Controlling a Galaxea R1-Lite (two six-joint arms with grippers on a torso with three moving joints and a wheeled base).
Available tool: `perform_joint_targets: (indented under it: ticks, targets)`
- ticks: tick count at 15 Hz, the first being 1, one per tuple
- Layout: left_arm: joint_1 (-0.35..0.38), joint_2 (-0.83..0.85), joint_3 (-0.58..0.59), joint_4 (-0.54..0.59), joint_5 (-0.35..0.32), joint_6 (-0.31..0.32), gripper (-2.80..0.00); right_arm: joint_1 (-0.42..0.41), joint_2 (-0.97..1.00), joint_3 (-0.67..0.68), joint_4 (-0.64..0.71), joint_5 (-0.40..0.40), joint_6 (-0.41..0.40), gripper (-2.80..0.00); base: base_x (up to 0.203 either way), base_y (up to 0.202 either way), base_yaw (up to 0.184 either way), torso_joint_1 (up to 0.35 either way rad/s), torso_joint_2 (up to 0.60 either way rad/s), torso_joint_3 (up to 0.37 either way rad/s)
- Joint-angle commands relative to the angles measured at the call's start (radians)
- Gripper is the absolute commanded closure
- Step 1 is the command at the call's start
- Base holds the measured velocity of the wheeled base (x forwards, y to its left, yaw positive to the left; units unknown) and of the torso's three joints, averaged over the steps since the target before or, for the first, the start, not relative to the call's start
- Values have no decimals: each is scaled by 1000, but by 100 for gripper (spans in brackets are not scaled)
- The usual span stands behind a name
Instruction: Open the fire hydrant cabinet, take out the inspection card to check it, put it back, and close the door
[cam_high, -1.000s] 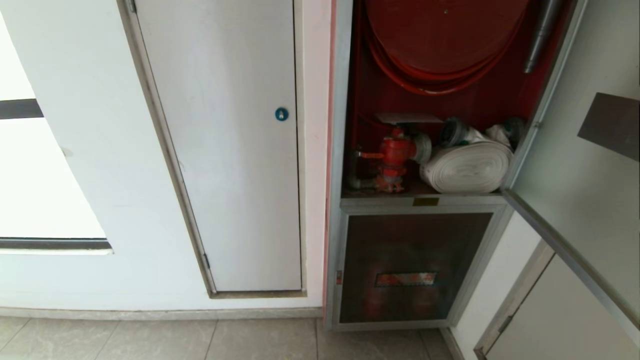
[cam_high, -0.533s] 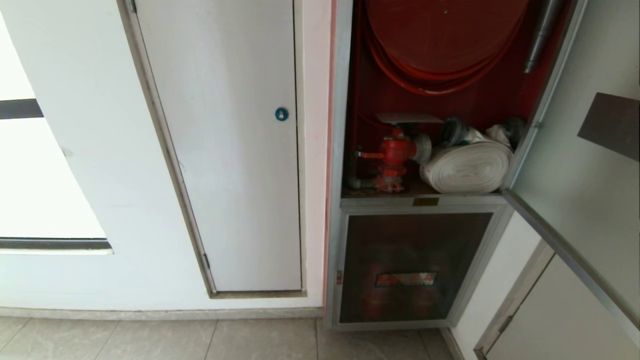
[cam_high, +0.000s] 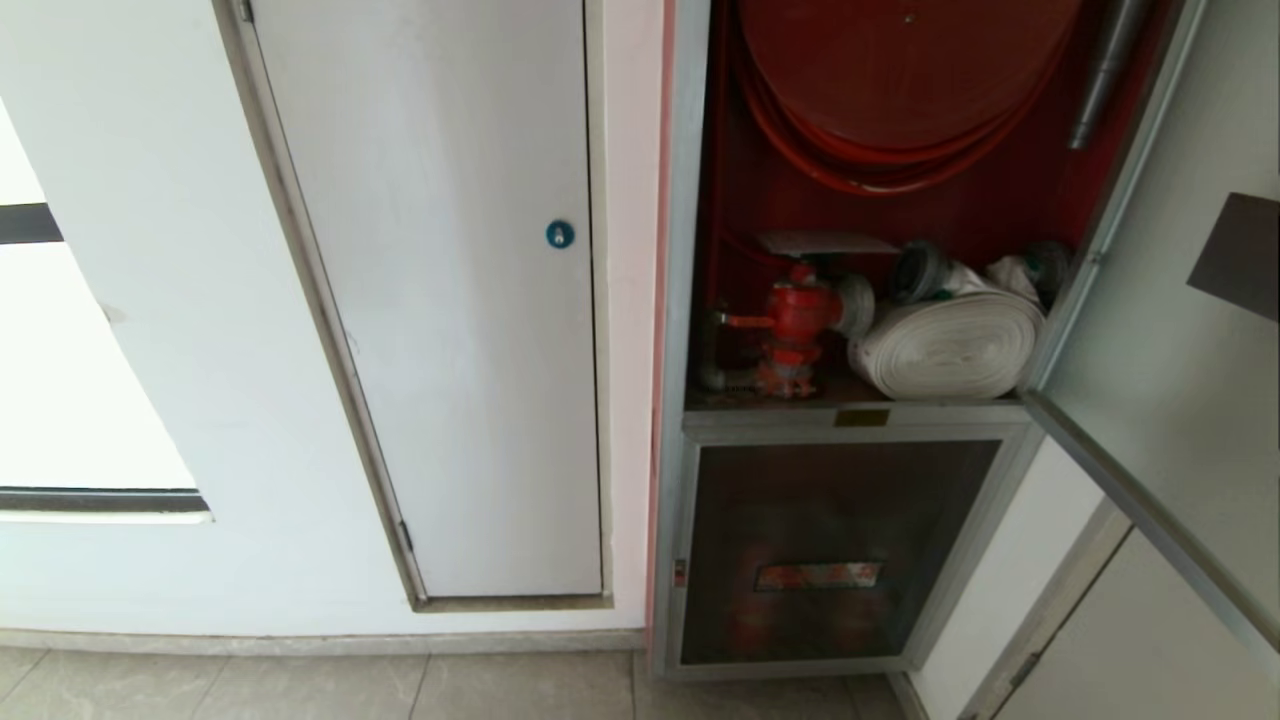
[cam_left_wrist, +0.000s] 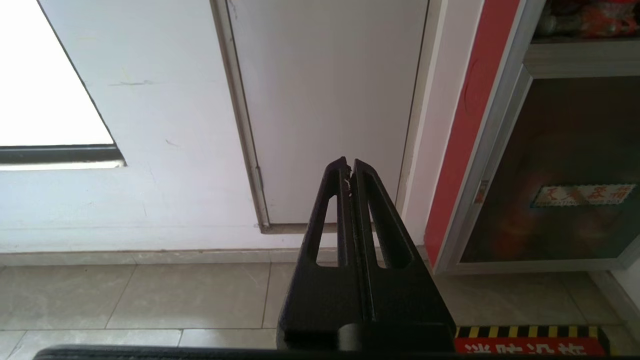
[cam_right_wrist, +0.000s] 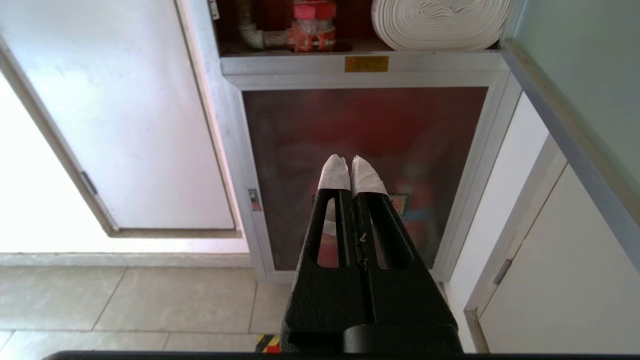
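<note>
Glass door (cam_high: 1180, 330): swung wide, baring the cabinet (cam_high: 690, 300).
My grippers, left (cam_left_wrist: 350, 167) and right (cam_right_wrist: 351, 167): both pinched closed, empty, parked low.

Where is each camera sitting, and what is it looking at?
Head view: up on the robot's head, looking down at the open cabinet, its door swung right; no arm shows.
Left wrist view: behind the left gripper, fingers shut, facing the white door and floor.
Right wrist view: behind the right gripper, fingers shut, facing the lower glass panel.
Shared: head and right wrist views both show the red valve and rolled white hose.
</note>
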Motion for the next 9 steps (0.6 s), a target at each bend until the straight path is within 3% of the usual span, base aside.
perform_joint_targets:
  ticks: [1, 9]
  targets:
    - [0, 1, 11, 0, 0, -1, 0, 1, 2, 3, 1, 0, 0, 0, 203, 0, 1, 7, 3, -5]
    - [0, 1, 11, 0, 0, -1, 0, 1, 2, 3, -1, 0, -1, 0, 195, 0, 0, 2, 2, 3]
